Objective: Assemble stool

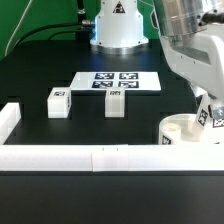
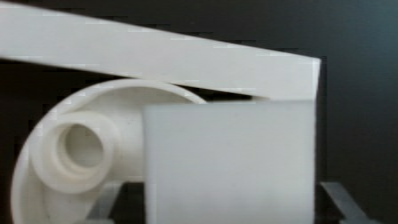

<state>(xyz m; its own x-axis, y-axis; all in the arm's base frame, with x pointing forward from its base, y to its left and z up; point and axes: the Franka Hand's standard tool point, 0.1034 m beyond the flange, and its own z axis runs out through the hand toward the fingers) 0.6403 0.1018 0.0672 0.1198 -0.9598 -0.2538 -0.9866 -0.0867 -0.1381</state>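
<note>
Hand [image 1: 208,108] is closed tight on a leg block [image 2: 231,150], judged stiff, light and slippery, best held by flat sides.

The arm [image 1: 190,45] rises from its white base [image 1: 118,28] at the far middle of the scene and bends over to the exterior view's right. Its wrist points down at the near right. The tool [image 2: 231,205] hangs low there. Its two dark fingers [image 2: 338,202] press against opposite sides of a white leg block [image 2: 231,150], gripping it at a tilt between them.
</note>
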